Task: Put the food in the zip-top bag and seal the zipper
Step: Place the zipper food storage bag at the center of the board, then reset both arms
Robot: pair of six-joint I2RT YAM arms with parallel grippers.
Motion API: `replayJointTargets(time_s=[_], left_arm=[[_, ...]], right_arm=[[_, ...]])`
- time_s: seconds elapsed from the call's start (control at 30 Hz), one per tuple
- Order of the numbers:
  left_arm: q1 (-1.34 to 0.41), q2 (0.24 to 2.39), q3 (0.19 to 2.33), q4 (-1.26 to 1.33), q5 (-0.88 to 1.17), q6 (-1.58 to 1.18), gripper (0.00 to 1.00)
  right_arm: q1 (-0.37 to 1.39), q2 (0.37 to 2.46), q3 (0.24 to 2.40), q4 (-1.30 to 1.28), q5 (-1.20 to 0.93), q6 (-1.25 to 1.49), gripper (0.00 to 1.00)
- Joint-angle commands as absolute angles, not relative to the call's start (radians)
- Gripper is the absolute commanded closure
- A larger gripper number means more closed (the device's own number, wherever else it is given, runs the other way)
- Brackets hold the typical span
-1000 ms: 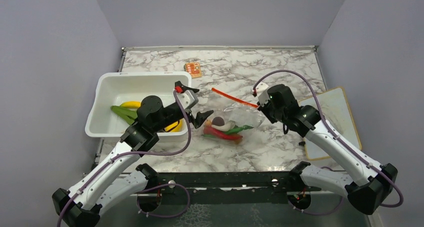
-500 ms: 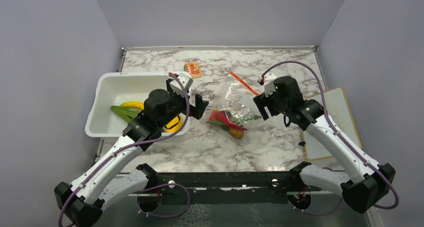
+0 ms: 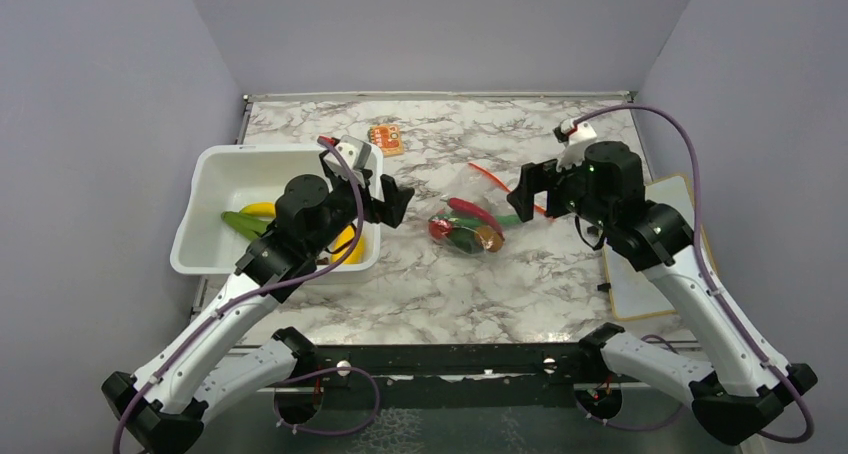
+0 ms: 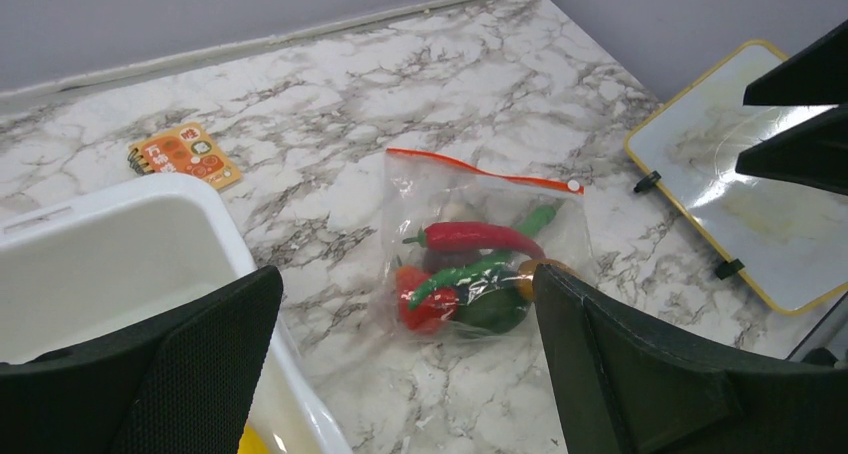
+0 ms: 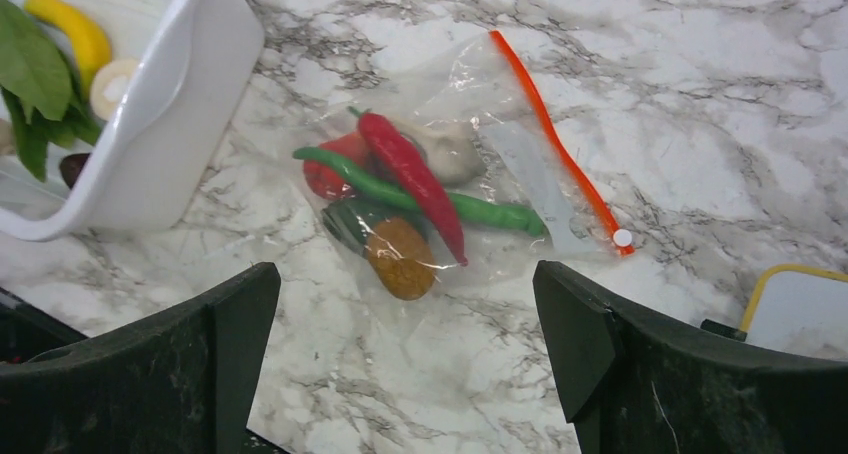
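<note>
From the top external view, the zip-top bag (image 3: 468, 228) is seen lying flat on the tabletop (image 3: 440, 289), between the two arms and touched by neither. The left tool (image 3: 392, 200) is held released above the right edge of the white tub (image 3: 215, 174). The right tool (image 3: 524, 196) is likewise released, high above the zipper (image 3: 490, 177). The mouth edge is turned towards the right arm, so that arm is judged the nearer for sealing.

From the left wrist view, the bag is framed between the spread fingers (image 4: 640, 374). A red chilli (image 4: 470, 236) and a green chilli (image 4: 470, 272) are seen inside it, with the orange-red strip along its far edge.

From the right wrist view, the zipper's long axis is seen running diagonally, its white tab (image 5: 622, 238) at the end nearer the camera. A brown-orange lump (image 5: 398, 257) is visible at the bag's bottom. Whether the strip is pressed shut cannot be told. A banana (image 5: 70, 29) and green leaves (image 5: 35, 74) are left in the tub, so filling is judged unfinished.
</note>
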State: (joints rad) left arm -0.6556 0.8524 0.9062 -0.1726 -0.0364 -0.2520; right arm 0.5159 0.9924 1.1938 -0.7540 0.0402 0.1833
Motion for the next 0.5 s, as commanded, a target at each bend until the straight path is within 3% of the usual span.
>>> replayJointTargets(time_s=[0.0, 0.47], left_arm=[[-0.654, 0.818, 0.959, -0.161, -0.085, -0.265, 0.01], [-0.653, 0.790, 0.947, -0.158, -0.131, -0.250, 0.01]], right_arm=[[0.515, 0.910, 1.205, -0.717, -0.001, 0.315, 0.00], [0.515, 0.867, 1.215, -0.708, 0.035, 0.352, 0.00]])
